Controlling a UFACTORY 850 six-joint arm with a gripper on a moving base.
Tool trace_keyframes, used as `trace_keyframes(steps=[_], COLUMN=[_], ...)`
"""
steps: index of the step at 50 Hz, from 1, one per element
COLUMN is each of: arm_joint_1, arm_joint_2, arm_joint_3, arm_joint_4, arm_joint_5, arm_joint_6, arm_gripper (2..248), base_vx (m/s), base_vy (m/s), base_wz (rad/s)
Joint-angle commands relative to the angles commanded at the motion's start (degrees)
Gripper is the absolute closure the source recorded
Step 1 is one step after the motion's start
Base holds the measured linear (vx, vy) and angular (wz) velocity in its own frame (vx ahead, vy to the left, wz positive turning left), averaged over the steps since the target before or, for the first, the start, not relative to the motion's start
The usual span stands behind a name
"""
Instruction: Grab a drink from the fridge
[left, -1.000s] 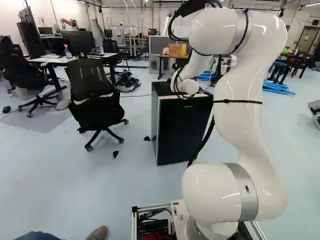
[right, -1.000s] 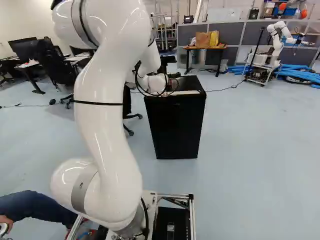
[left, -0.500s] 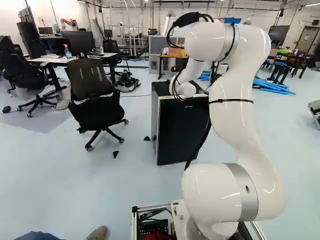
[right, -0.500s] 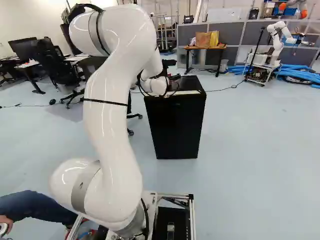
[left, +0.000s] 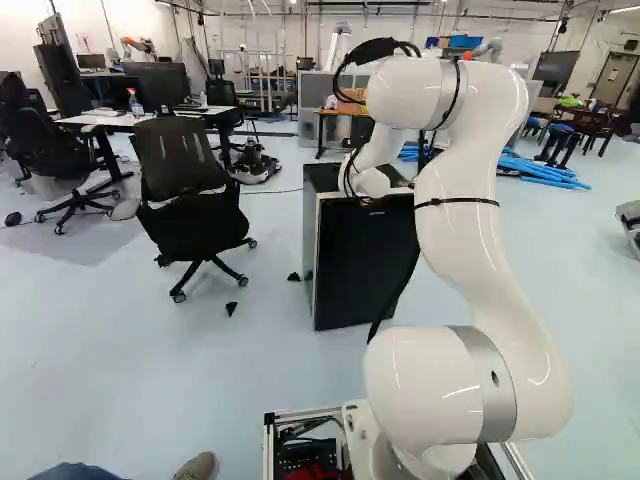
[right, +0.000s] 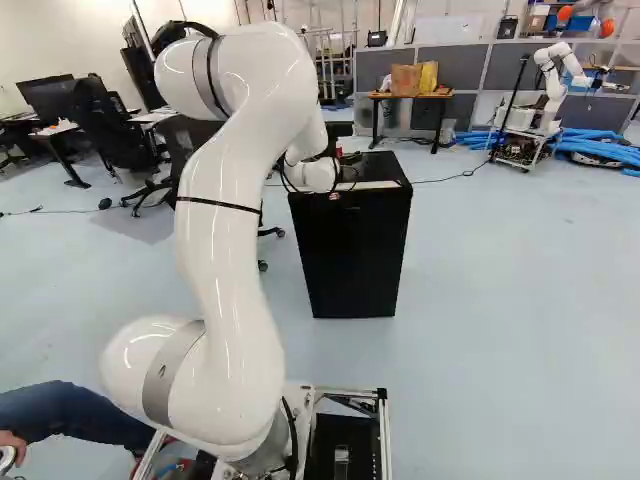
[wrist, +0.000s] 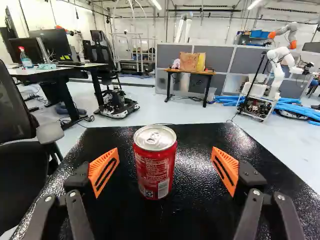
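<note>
Gripper (wrist: 166, 165) is spread wide rn, holding nothing, w/ its 2 orange pads on either side of the can (wrist: 155, 167) and neither touching it afaict. So imo we're at the line-up-and-grab step: next move is prob a small nudge to center, since the can sits nearer the left pad, then close evenly and lift straight up. Can't tell from this angle if the tips reach far enough fwd for a solid pinch, tbh. The drink is upright on top of the black fridge (right: 352, 255), not inside. Count: 1 can, 1 gripper, 1 fridge. Further out, 1 wooden table (wrist: 192, 72) w/ 2 bags on it, a brown bag (wrist: 188, 62) and a yellow bag (wrist: 201, 62), fwiw.
</note>
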Motion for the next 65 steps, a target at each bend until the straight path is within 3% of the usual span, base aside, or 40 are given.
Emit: trace_keyframes(steps=[52,53,58,59,63,64,65], arm_joint_1=[0.13,0.13,0.13,0.13,0.13,0.13,0.13], arm_joint_2=[-1.71,-1.71,-1.71,-1.71,-1.71,-1.71,-1.71], arm_joint_3=[-2.39,-2.39,-2.39,-2.39,-2.39,-2.39,-2.39], arm_joint_4=[0.0,0.0,0.0,0.0,0.0,0.0,0.0], arm_joint_5=[0.0,0.0,0.0,0.0,0.0,0.0,0.0], arm_joint_6=[0.0,0.0,0.0,0.0,0.0,0.0,0.0], arm_gripper=[3,34,34,73,73,110,110], base_vx=[0.0,0.0,0.0,0.0,0.0,0.0,0.0], base_vy=[0.0,0.0,0.0,0.0,0.0,0.0,0.0], base_wz=[0.0,0.0,0.0,0.0,0.0,0.0,0.0])
